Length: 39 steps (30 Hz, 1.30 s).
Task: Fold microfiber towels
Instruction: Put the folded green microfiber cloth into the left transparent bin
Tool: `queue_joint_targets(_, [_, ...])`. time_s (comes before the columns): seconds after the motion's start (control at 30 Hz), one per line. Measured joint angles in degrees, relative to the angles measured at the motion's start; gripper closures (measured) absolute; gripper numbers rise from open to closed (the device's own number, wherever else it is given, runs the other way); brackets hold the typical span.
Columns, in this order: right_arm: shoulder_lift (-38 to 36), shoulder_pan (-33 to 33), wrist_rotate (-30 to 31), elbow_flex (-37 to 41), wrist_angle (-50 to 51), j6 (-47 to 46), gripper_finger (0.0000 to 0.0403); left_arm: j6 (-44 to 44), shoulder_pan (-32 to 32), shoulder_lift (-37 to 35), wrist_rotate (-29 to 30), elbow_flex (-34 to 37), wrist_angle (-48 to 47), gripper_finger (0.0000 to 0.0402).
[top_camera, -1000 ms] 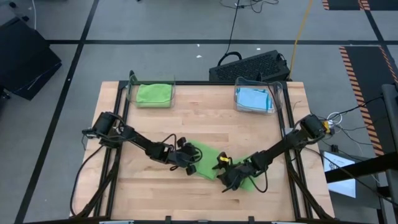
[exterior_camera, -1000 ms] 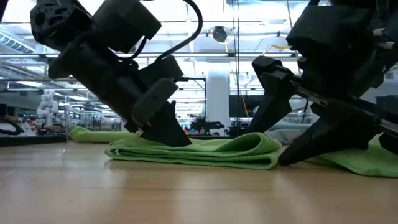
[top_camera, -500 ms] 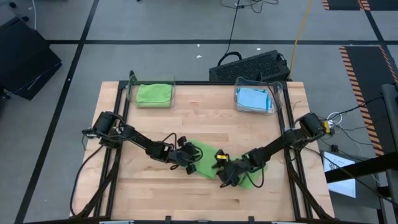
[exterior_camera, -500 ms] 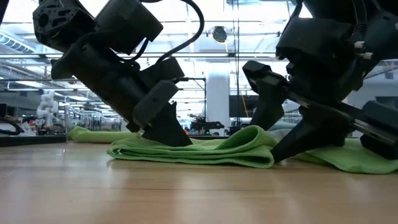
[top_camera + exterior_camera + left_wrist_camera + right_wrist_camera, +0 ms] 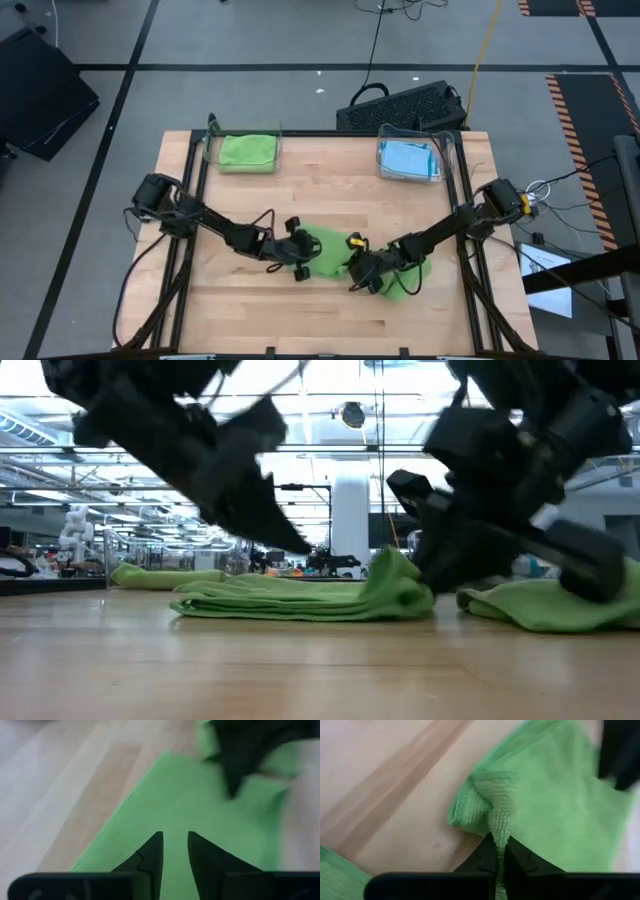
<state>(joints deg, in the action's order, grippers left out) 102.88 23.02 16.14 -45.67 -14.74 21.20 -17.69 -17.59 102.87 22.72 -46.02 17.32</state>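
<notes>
Towel pinched near the table's middle

We see a wooden table (image 5: 330, 190) from above, with two dark arms reaching in from its left and right sides. A lime green towel (image 5: 335, 252) lies rumpled in the middle of the table, nearer the front edge. The right gripper (image 5: 362, 274) is clenched on a bunched fold of this towel, its fingers (image 5: 496, 855) pressed together around the cloth. The left gripper (image 5: 298, 262) hovers at the towel's left part with a narrow gap between its fingers (image 5: 153, 851); we see nothing held there. At the back edge stand two clear bins: the left bin (image 5: 213, 135) holds green towels (image 5: 248, 150), the right bin (image 5: 448, 150) holds blue towels (image 5: 408, 160).
</notes>
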Motion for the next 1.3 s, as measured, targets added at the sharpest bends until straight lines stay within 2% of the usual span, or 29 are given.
queue_joint_targets(0.07, [-1.7,-0.9,-0.5,0.0,-0.4,-2.0,0.0398,1.4,-1.4,-1.0,0.1,-0.1,0.9,0.0305])
queue_joint_targets(0.17, [-4.4,-3.1,-4.1,-0.1,-0.9,-5.8,0.0398,3.3,-4.0,-1.5,3.1,0.0,3.1,0.0279])
queue_joint_targets(0.33, [-6.7,-8.1,-10.2,-0.1,-1.1,-12.3,0.0400,6.6,-7.8,-1.6,12.7,-0.1,8.2,0.0193])
queue_joint_targets(0.47, [-6.7,-11.6,-13.1,-0.1,-1.4,-16.5,0.0400,6.7,-9.4,-1.6,17.9,-0.1,9.2,0.0120])
queue_joint_targets(0.63, [-6.7,-13.3,-13.4,-0.1,-1.7,-17.5,0.0400,2.2,-9.0,0.1,19.1,-0.2,9.6,0.0049])
queue_joint_targets(0.77, [-6.7,-13.9,-13.5,-0.2,-2.6,-17.5,0.0400,-0.5,-7.8,3.4,16.4,-0.2,11.4,0.0017])
queue_joint_targets(1.07, [-6.7,-14.5,-13.5,-0.2,-3.7,-17.5,0.0400,-3.6,-5.1,8.2,14.8,-0.2,15.6,0.0015])
queue_joint_targets(1.17, [-6.7,-14.5,-13.5,-0.2,-3.7,-17.5,0.0399,-3.9,-4.0,8.7,12.8,-0.3,15.8,0.0046])
queue_joint_targets(1.3, [-6.7,-14.5,-13.5,-0.2,-3.8,-17.5,0.0399,-3.9,-2.9,10.0,10.0,-0.2,15.1,0.0118])
